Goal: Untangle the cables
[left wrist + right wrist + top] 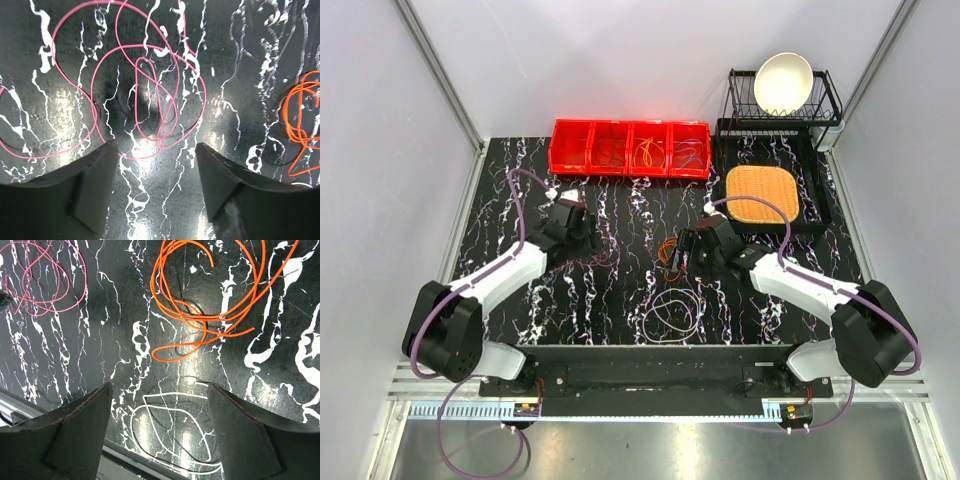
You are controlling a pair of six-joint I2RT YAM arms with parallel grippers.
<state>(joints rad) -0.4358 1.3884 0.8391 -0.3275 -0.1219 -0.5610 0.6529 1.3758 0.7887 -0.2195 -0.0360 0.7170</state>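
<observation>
A pink cable (145, 90) lies in loose loops on the black marbled table, just ahead of my left gripper (156, 145), which is open with only bare table between its fingers. An orange cable (210, 300) lies coiled ahead of my right gripper (160, 386), also open and holding nothing. Under and between the right fingers lies a white cable (170, 430) in flat loops near the table's front edge. From above, the left gripper (582, 240) and right gripper (682, 256) flank the pink cable (605, 258) and the orange cable (668, 258); the white cable (670, 315) lies nearer the front.
A row of red bins (630, 148) at the back holds more thin cables. At the back right, a black tray (817, 200) carries an orange mat (762, 194). Behind it stands a wire rack (830, 100) with a white bowl (782, 82).
</observation>
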